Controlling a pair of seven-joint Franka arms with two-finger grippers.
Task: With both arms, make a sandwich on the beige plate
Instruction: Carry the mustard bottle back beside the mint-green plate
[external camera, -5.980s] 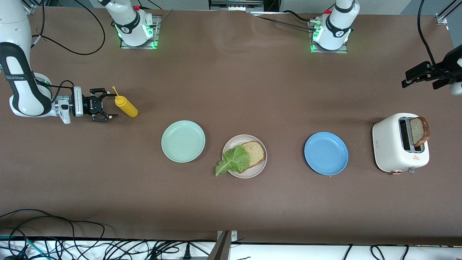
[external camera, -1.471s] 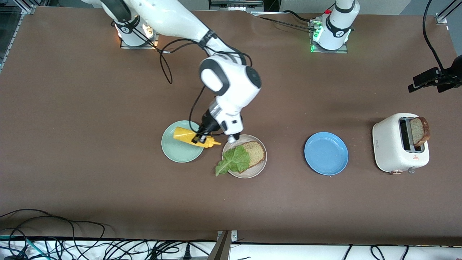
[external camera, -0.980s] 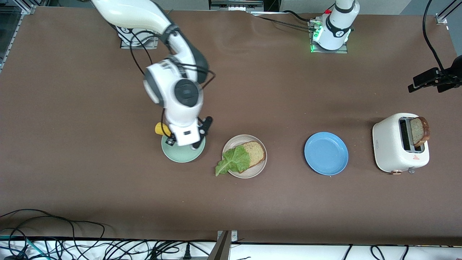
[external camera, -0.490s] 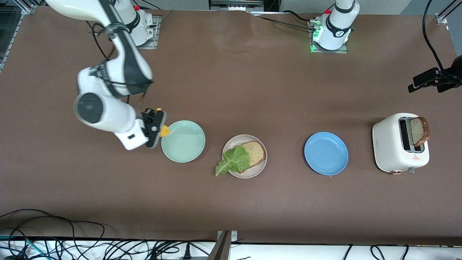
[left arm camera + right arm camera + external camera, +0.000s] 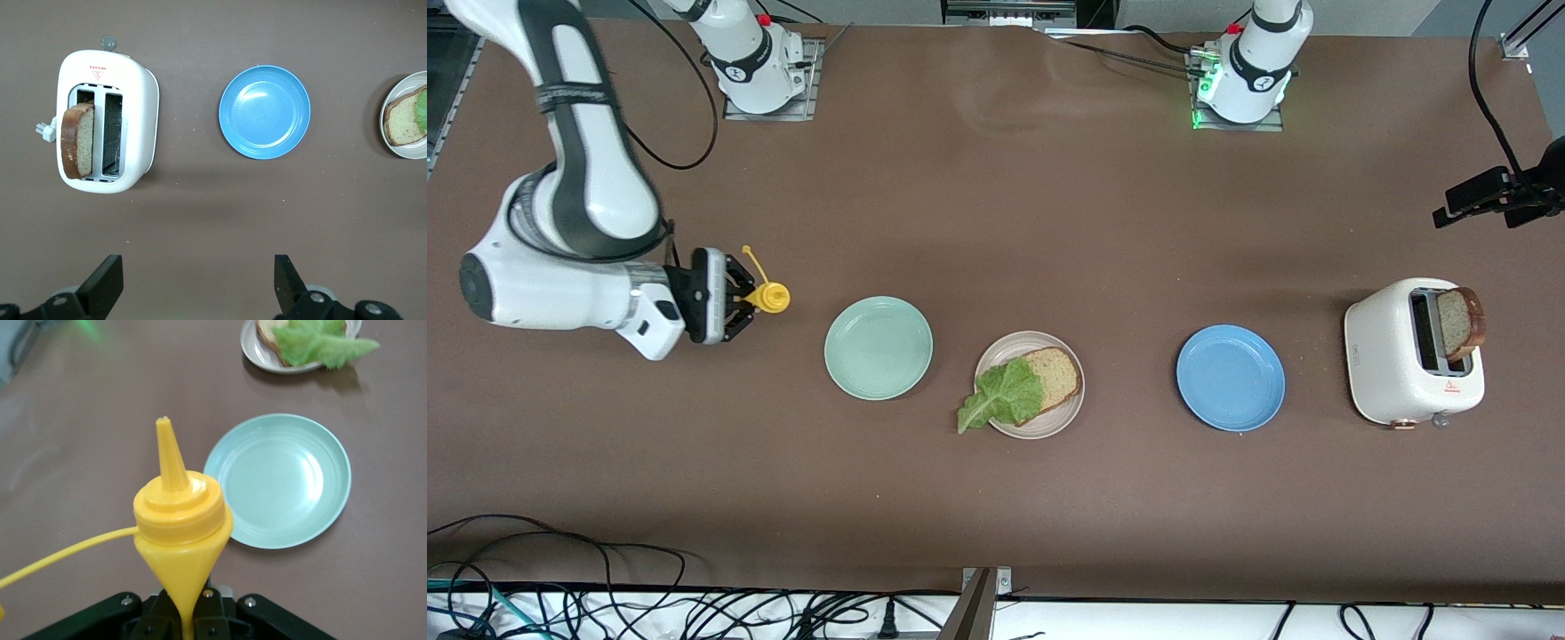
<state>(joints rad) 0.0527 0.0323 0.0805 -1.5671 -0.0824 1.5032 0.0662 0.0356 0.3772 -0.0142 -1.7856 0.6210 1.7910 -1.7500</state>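
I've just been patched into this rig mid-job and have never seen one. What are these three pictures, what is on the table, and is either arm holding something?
Two white robot arms work at a brown table.

The wide picture looks down from across the table. The other two come from cameras on each arm's wrist.

In a row stand a mint-green plate, the beige plate with a bread slice and a lettuce leaf on it, a blue plate, and a white toaster with a second bread slice sticking out of a slot.

The right hand, at the right arm's end of the table, is shut on a yellow squeeze bottle.

The left hand waits open and empty above the toaster's end.
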